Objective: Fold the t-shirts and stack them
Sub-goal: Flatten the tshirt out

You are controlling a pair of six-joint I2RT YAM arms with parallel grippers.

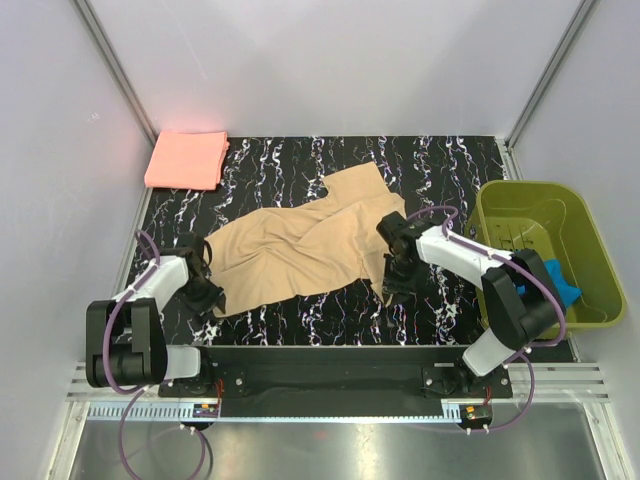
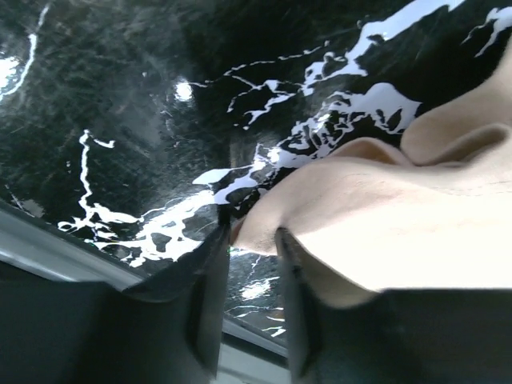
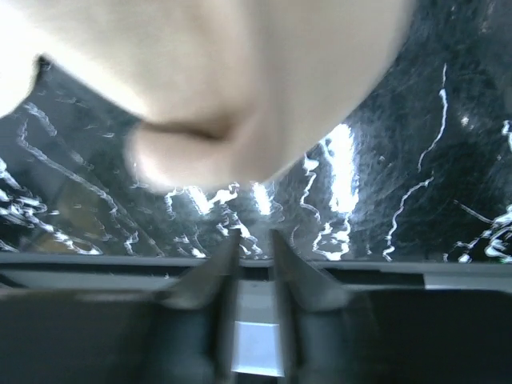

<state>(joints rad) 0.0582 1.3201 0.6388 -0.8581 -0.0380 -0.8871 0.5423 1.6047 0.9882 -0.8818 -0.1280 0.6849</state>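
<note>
The tan-beige t-shirt lies spread and rumpled in the middle of the black marbled table. The salmon-pink t-shirt lies folded at the far left corner. My left gripper is at the tan shirt's near-left corner. In the left wrist view the left gripper has its jaws close together, with the corner of the tan shirt between the tips, not yet pinched. My right gripper is low over bare table just off the shirt's right edge. In the right wrist view the right gripper is nearly shut and empty, and the shirt is a blur beyond its tips.
An olive-green plastic basket stands at the right edge of the table, with a blue object by its near side behind the right arm. White walls enclose the table on three sides.
</note>
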